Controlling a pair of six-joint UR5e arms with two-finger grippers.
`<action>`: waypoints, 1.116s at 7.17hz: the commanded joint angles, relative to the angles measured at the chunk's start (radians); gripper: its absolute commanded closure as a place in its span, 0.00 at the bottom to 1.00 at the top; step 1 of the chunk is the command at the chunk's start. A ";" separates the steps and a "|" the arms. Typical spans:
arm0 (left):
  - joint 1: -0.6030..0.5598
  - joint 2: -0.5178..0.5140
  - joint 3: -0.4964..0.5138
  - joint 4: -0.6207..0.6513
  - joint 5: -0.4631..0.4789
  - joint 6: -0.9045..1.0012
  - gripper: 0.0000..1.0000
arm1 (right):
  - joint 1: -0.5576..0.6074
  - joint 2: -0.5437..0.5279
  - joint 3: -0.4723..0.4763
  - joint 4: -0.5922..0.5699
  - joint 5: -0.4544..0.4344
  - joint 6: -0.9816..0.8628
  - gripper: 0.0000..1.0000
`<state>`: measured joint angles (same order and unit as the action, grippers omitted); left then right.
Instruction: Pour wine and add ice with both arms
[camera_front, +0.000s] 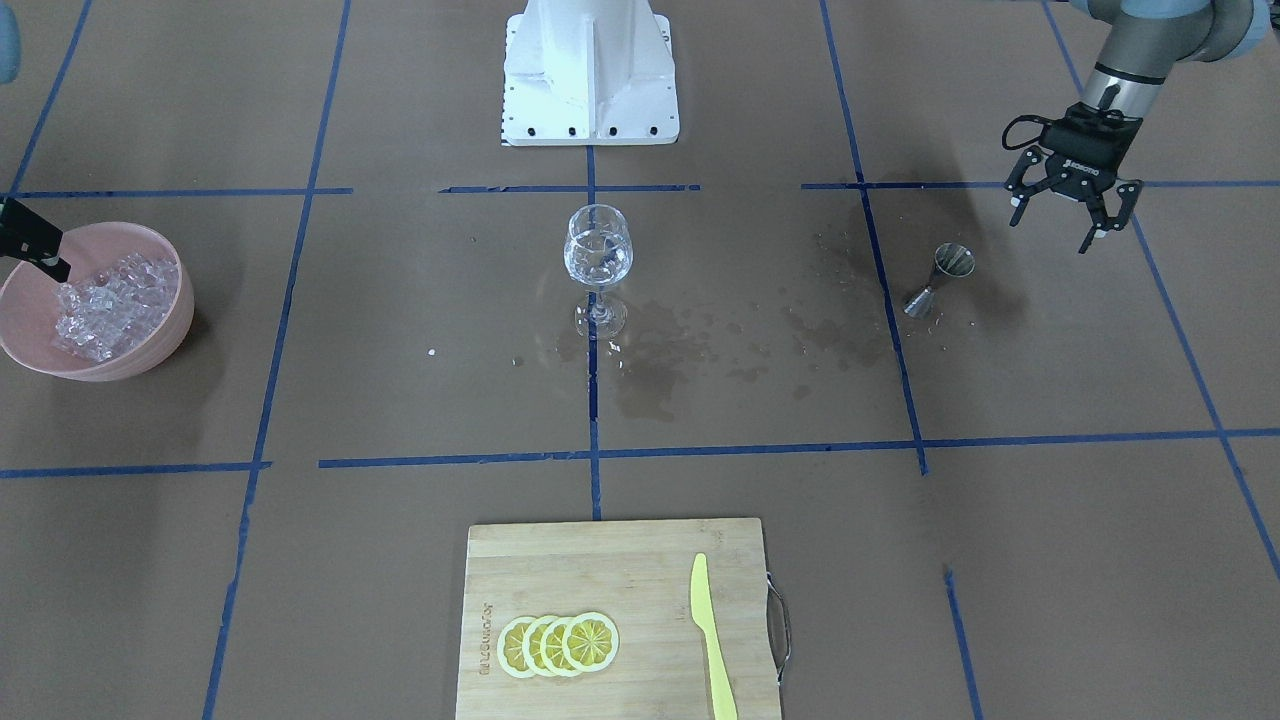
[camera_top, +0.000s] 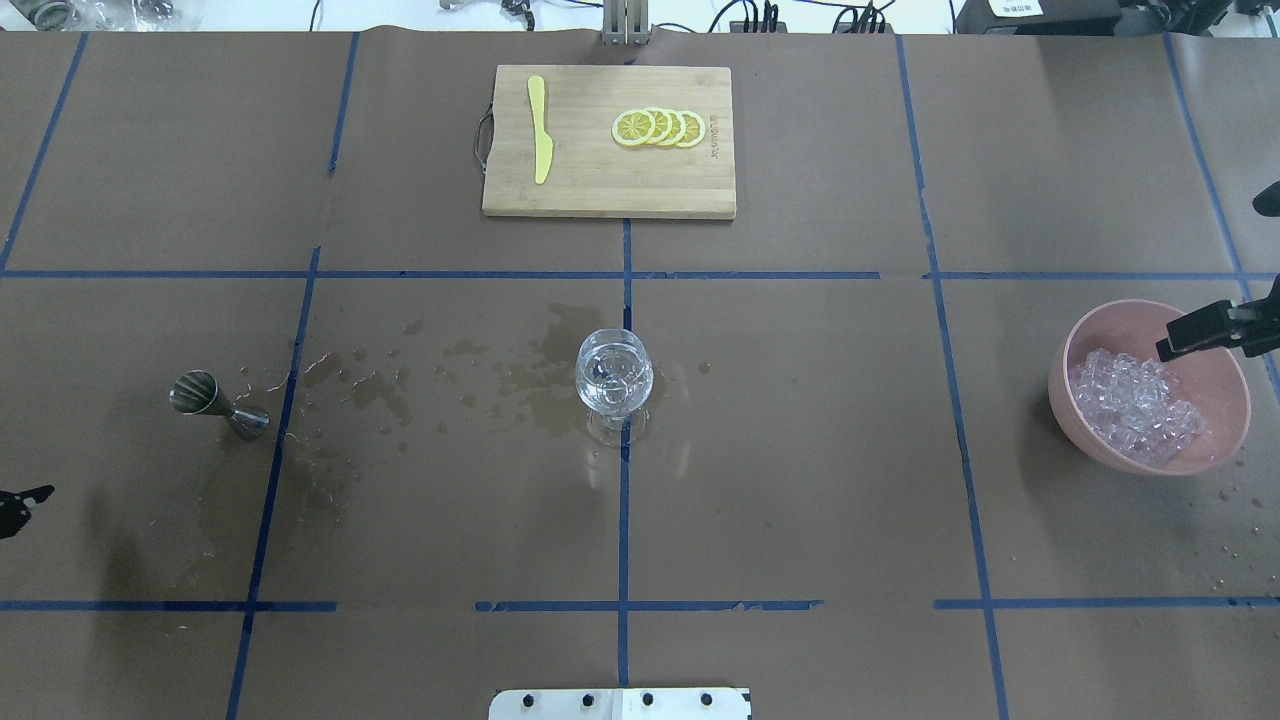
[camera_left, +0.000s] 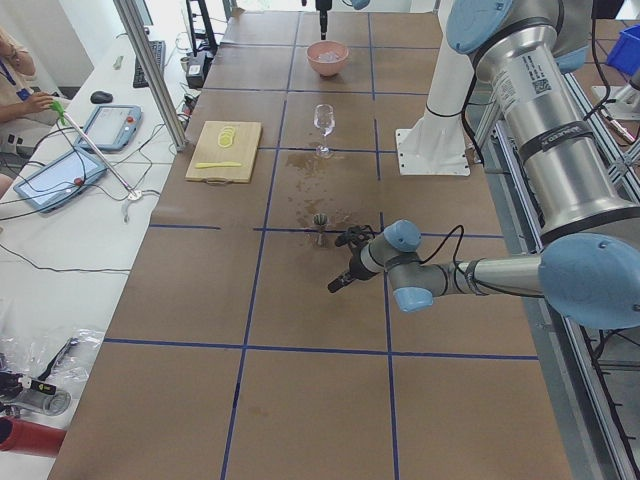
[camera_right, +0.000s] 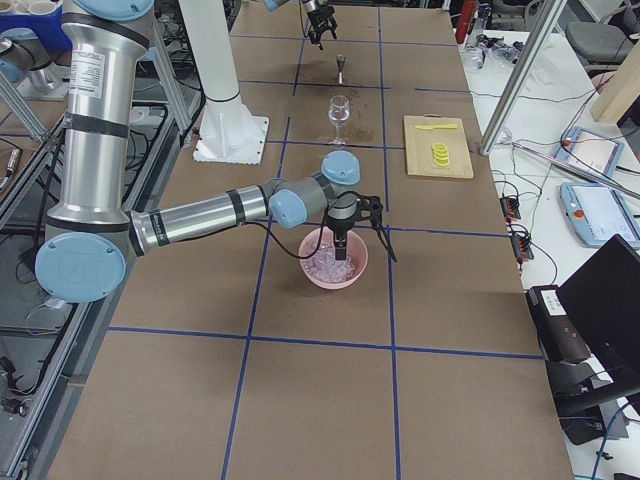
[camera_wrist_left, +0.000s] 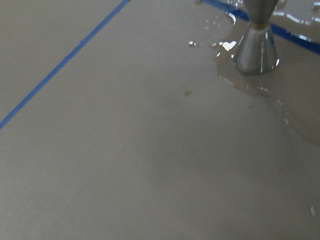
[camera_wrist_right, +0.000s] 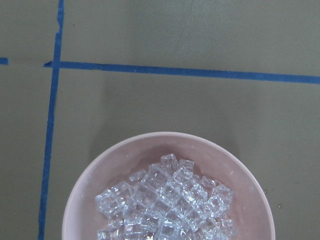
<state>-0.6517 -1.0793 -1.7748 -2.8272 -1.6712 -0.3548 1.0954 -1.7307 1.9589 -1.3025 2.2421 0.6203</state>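
We see the ice (camera_wrist_right: 167, 205) heaped in a pink bowl (camera_top: 1086, 345) at the table's (camera_top: 800, 480) right end. Our right claw (camera_right: 350, 238) hangs over the bowl; it is open. The wine glass (camera_front: 598, 252) stands mid-table among wet stains. Our left claw (camera_front: 1070, 208), fingers spread and empty, hovers near the steel measuring cup (camera_front: 940, 278). Its white lettering is too small to read.

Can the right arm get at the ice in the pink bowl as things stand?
Probably yes. The right gripper hangs directly over the pink bowl, and the ice lies heaped and uncovered inside, with nothing between them. Its fingers are open.
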 joint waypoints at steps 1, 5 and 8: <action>-0.325 -0.042 0.032 0.011 -0.360 0.011 0.00 | -0.069 -0.021 -0.002 0.055 -0.061 0.090 0.00; -0.595 -0.163 0.032 0.267 -0.711 0.010 0.00 | -0.127 0.014 -0.061 0.054 -0.090 0.152 0.00; -0.605 -0.165 0.028 0.272 -0.707 0.010 0.00 | -0.129 0.025 -0.100 0.054 -0.087 0.153 0.07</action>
<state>-1.2513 -1.2423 -1.7455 -2.5589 -2.3780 -0.3451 0.9681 -1.7078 1.8710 -1.2487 2.1543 0.7717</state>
